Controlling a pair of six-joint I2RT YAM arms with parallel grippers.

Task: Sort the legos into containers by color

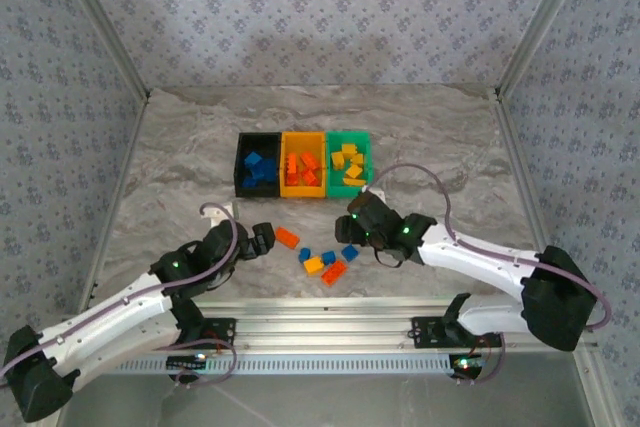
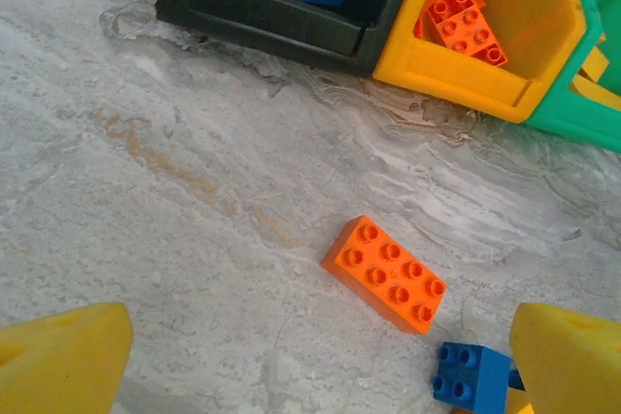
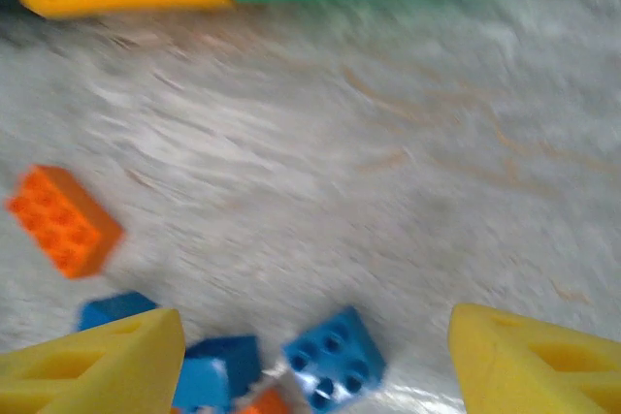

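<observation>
left gripper (image 2: pixel 320 361) wide open, empty, framing orange brick (image 2: pixel 385 273) for pickup; right gripper (image 3: pixel 315 336) parted, empty, over blue brick (image 3: pixel 333 358)

The left arm (image 1: pixel 130 299) stretches forward toward the containers (image 1: pixel 303 193). The left gripper (image 1: pixel 262 239) sits low, front-left of them, jaws spread fully wide and empty. The right arm (image 1: pixel 480 259) angles inward. The right gripper (image 1: pixel 356 217) hangs just before their green end, jaws apart, holding nothing.

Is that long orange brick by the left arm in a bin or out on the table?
Out. The orange brick lies flat, studs up, on the table, apart from the orange-yellow bin.
</observation>
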